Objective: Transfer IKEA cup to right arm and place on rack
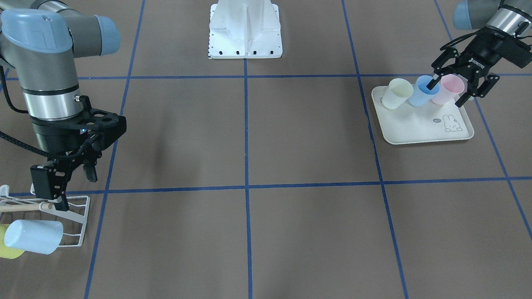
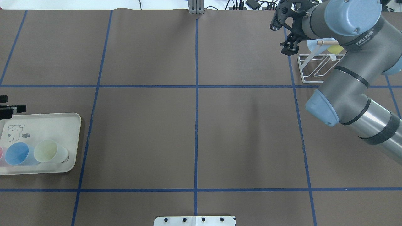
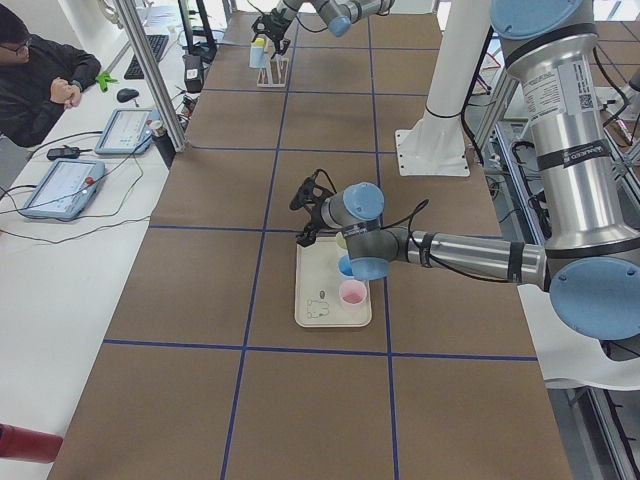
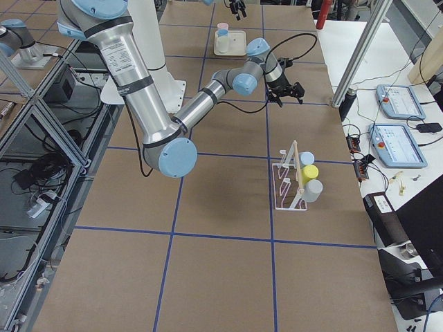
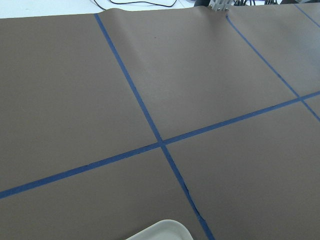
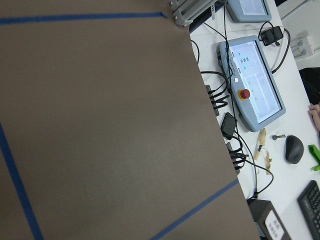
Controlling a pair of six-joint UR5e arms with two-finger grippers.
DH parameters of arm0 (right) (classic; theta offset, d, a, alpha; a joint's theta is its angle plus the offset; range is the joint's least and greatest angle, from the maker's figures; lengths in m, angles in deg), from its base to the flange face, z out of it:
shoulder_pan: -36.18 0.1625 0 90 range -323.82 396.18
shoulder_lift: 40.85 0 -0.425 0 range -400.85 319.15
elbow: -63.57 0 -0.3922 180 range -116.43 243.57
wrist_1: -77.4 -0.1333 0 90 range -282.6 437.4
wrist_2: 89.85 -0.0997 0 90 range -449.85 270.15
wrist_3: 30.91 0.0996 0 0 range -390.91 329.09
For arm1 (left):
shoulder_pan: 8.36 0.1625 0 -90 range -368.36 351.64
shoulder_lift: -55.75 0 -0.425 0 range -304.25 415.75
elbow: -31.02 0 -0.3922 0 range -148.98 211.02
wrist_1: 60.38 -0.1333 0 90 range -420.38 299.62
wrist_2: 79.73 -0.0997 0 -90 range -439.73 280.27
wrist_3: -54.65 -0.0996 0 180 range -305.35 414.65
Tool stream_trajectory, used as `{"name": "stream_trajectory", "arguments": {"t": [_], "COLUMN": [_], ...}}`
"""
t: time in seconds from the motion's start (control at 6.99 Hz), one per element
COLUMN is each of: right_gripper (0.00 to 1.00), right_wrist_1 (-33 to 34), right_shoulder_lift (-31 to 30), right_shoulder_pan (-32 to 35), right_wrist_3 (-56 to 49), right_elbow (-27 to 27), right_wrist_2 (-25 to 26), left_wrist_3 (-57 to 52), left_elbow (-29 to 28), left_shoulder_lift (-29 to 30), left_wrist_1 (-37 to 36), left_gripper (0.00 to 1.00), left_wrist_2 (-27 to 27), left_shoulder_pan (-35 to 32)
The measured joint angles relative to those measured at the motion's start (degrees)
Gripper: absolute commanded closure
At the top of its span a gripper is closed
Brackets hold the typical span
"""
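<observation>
Three IKEA cups, the pale-yellow cup [image 1: 397, 93], blue cup [image 1: 422, 92] and pink cup [image 1: 451, 86], sit in a row on the rabbit-print tray [image 1: 419, 131]. The left gripper [image 1: 448, 93] hovers above the tray, jaws spread and empty. The right gripper [image 1: 78, 193], fingers apart and empty, hangs beside the rack [image 1: 79, 218], which bears a light-blue cup [image 1: 33, 236].
</observation>
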Motion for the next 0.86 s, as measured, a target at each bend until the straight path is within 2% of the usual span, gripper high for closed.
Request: {"name": "stream_trajectory", "arguments": {"t": [0.29, 0.43, 0.86], "right_gripper": [0.02, 0.02, 0.02], "right_wrist_1": [-0.64, -0.88, -1.48], "right_shoulder_lift": [0.36, 0.87, 1.06], "right_shoulder_pan": [-1.89, -3.30, -5.09], "right_wrist_3": [17.69, 23.50, 26.73], "right_elbow": [2.53, 3.04, 3.49], "right_wrist_2": [-5.90, -7.05, -7.51], "left_wrist_3": [-1.64, -1.78, -2.07], "left_elbow": [0.05, 0.00, -0.53], "left_shoulder_lift": [-2.85, -4.22, -7.68], "left_wrist_1": [-0.05, -0.01, 0.01], "left_gripper": [0.00, 0.00, 0.00], "left_wrist_2": [-0.98, -2.57, -9.76], "left_shoulder_pan": [1.57, 3.82, 12.27]}}
